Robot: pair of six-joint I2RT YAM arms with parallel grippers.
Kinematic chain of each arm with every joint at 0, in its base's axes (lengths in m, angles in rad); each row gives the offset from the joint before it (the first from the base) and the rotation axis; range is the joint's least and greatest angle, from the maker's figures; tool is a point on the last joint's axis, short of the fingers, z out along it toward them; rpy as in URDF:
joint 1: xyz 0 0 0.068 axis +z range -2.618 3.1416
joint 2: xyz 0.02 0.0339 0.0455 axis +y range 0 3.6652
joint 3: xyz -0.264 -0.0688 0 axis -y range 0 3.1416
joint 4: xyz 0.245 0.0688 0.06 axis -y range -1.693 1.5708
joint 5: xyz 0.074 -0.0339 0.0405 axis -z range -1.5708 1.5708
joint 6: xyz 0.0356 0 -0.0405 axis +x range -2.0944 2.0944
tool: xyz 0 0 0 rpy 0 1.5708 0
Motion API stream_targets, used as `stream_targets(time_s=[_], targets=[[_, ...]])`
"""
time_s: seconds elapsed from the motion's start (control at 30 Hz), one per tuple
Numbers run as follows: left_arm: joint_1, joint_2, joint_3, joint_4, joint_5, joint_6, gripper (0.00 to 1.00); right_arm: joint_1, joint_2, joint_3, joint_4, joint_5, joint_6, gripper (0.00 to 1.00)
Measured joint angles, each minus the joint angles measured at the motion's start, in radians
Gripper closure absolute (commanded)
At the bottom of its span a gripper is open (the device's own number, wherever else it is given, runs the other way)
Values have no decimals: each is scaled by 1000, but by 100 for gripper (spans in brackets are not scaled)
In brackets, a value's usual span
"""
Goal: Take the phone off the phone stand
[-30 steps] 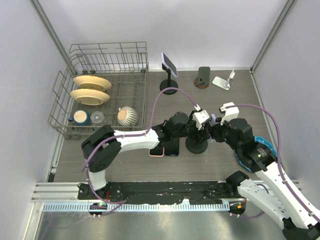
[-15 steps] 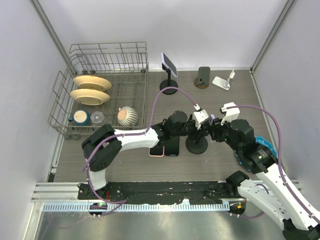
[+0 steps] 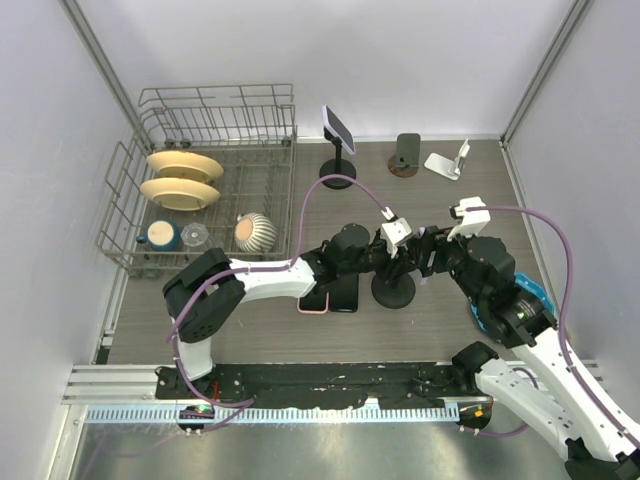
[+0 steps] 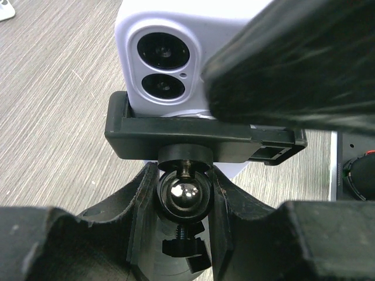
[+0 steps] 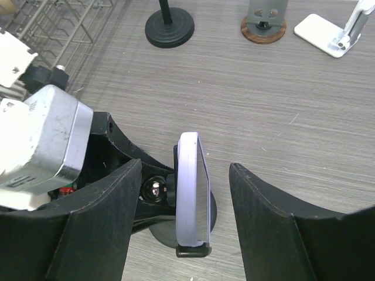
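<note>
phone (image 5: 192, 184) likely rigid, slick, take long edges | left gripper (image 4: 183, 198) clamps phone stand (image 4: 199, 136) neck | right gripper (image 5: 184, 196) spread astride

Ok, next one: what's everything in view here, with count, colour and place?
phone: 1, pale lilac, clamped upright in the phone stand
phone stand: 1, black, table centre
rear phone: 1, pale, on the tall stand
tall stand: 1, black, back centre
wood-base stand: 1, dark, back right
white stand: 1, white, back right
flat phones: 2, dark, one with pink edge, lying beside the phone stand
dish rack: 1, grey wire, back left
plates: 2, cream, in rack
striped bowl: 1, cream and dark, in rack
mug: 1, blue, in rack
glass: 1, clear, in rack
left hand: 1, black, shut on the stand's ball joint
right hand: 1, black, open either side of the phone
</note>
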Motion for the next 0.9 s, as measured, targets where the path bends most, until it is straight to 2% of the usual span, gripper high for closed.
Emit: stream_targets(time_s=[0.6, 0.9], targets=[[2, 0, -5, 10, -2, -22, 100, 3, 59, -163, 194, 69, 50, 58], [3, 0, -5, 10, -4, -39, 100, 5, 44, -163, 217, 68, 50, 57]])
